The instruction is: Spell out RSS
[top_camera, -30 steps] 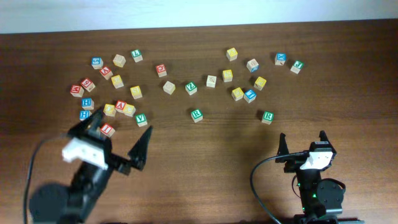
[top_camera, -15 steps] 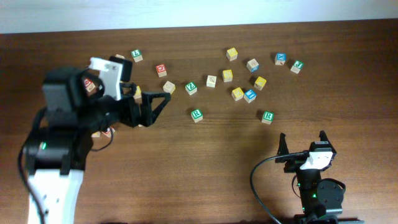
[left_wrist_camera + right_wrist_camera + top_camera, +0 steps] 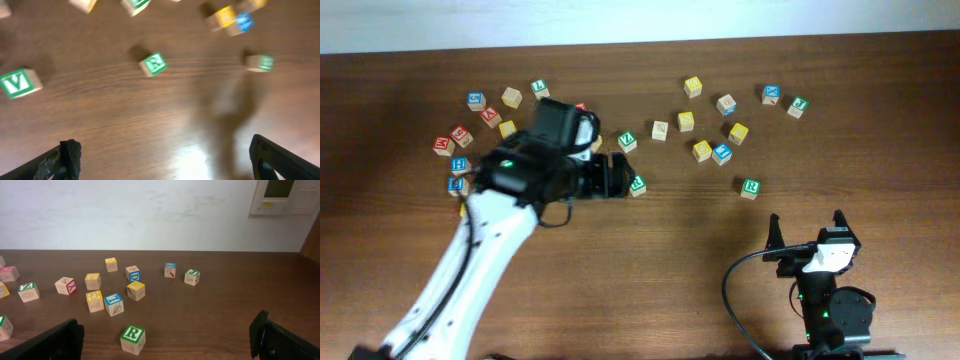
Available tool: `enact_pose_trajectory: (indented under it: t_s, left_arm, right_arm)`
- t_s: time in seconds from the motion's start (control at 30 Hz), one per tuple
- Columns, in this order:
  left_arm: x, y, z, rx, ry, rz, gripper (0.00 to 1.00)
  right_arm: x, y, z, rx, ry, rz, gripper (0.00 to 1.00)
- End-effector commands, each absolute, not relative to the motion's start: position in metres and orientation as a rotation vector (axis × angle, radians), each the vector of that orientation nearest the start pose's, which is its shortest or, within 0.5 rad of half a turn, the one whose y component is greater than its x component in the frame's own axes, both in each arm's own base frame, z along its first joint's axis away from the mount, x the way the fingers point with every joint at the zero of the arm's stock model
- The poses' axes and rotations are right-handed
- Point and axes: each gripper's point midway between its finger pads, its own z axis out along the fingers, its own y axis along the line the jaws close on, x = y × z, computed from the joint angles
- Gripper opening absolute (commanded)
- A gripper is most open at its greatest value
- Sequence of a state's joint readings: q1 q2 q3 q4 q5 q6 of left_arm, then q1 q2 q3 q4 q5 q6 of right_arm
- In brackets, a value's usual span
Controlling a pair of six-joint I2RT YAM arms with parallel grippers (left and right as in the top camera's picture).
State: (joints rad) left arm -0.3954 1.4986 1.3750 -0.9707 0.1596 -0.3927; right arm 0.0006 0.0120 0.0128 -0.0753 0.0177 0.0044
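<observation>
A green cube with a white R [image 3: 636, 185] lies mid-table; in the left wrist view [image 3: 153, 64] it sits ahead of the jaws. My left gripper [image 3: 623, 176] [image 3: 165, 160] is open and empty, hovering just left of it. A second green R cube [image 3: 750, 187] [image 3: 132, 336] [image 3: 260, 62] lies in front of my right gripper [image 3: 806, 228] [image 3: 170, 340], which is open and empty near the front edge. Yellow-faced cubes [image 3: 702, 150] [image 3: 738, 132] [image 3: 686, 121] lie at the back right; their letters are too small to read.
Several red, blue, green and yellow letter cubes are scattered at the back left [image 3: 475, 100] and back right [image 3: 772, 94]. A green cube [image 3: 626, 141] [image 3: 19, 83] lies behind the left gripper. The left arm covers some left-side cubes.
The left arm has swung down from the front left and reached right to the middle R cube, its gripper still open. The right arm has not moved.
</observation>
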Motion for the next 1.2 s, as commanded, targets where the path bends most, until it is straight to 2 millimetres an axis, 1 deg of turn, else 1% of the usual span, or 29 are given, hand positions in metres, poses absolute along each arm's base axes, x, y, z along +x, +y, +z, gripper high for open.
enact_pose_trajectory:
  t_s: [0.0, 0.1, 0.13, 0.17, 0.23, 0.27, 0.37, 0.47, 0.53, 0.67, 0.73, 1.03, 1.17]
  left_arm:
    - [0.334, -0.167, 0.175, -0.018, 2.744, -0.308, 0.99]
    - [0.33, -0.181, 0.162, 0.032, 2.78, -0.301, 0.99]
    - [0.329, -0.184, 0.156, -0.013, 2.796, -0.299, 0.99]
    - [0.329, -0.183, 0.15, -0.14, 2.813, -0.287, 0.99]
    - [0.329, -0.183, 0.14, -0.291, 2.83, -0.276, 0.99]
    - [0.329, -0.186, 0.134, -0.327, 2.839, -0.277, 0.99]
    - [0.328, -0.193, 0.12, -0.337, 2.869, -0.26, 0.99]
    - [0.326, -0.198, 0.102, -0.455, 2.901, -0.234, 0.99]
    - [0.327, -0.202, 0.094, -0.476, 2.909, -0.229, 0.99]
    - [0.325, -0.215, 0.084, -0.439, 2.928, -0.242, 0.99]
    - [0.324, -0.22, 0.083, -0.426, 2.935, -0.265, 0.99]
    - [0.323, -0.225, 0.082, -0.417, 2.933, -0.27, 0.99]
    - [0.316, -0.235, 0.079, -0.367, 2.939, -0.249, 0.99]
  right_arm:
    - [0.246, 0.0, 0.155, 0.016, 1.65, 0.007, 0.98]
    - [0.246, 0.0, 0.155, 0.016, 1.65, 0.007, 0.99]
    - [0.246, 0.0, 0.155, 0.016, 1.65, 0.007, 0.98]
    - [0.246, 0.0, 0.155, 0.016, 1.65, 0.007, 0.99]
    - [0.246, 0.0, 0.155, 0.016, 1.65, 0.007, 0.98]
    - [0.246, 0.0, 0.155, 0.016, 1.65, 0.007, 0.98]
    - [0.246, 0.0, 0.155, 0.016, 1.65, 0.007, 0.98]
    - [0.246, 0.0, 0.155, 0.016, 1.65, 0.007, 0.98]
    - [0.246, 0.0, 0.155, 0.016, 1.65, 0.007, 0.98]
    - [0.246, 0.0, 0.155, 0.016, 1.65, 0.007, 0.98]
    - [0.246, 0.0, 0.155, 0.016, 1.65, 0.007, 0.98]
    - [0.246, 0.0, 0.155, 0.016, 1.65, 0.007, 0.98]
    - [0.246, 0.0, 0.155, 0.016, 1.65, 0.007, 0.98]
